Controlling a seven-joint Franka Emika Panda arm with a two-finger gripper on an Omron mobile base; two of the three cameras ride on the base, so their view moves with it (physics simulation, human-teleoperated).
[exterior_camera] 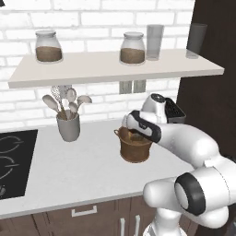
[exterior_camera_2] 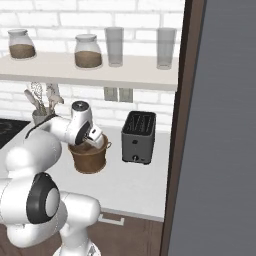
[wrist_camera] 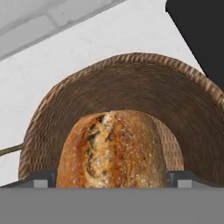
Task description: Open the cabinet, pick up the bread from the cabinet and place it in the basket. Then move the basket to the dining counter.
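Observation:
The brown basket (exterior_camera: 135,150) (exterior_camera_2: 89,159) stands on the light grey worktop below the shelf (exterior_camera: 115,69) (exterior_camera_2: 90,72). My gripper (exterior_camera_2: 95,142) reaches down into the basket's mouth, and the arm covers it in the left base view. In the hand view the golden-brown bread (wrist_camera: 111,148) lies inside the woven basket wall (wrist_camera: 131,74). It sits between my open gripper's (wrist_camera: 111,177) two fingertips (wrist_camera: 43,178), with its sides against both. The dining counter is out of view.
Two lidded jars (exterior_camera: 48,47) (exterior_camera: 132,48) and two glasses (exterior_camera: 155,41) (exterior_camera: 197,40) stand on the shelf. A grey utensil cup (exterior_camera: 68,125) is left of the basket, a dark toaster (exterior_camera_2: 138,136) right of it. A black cooktop (exterior_camera: 14,161) lies far left, a tall dark panel (exterior_camera_2: 220,125) at right.

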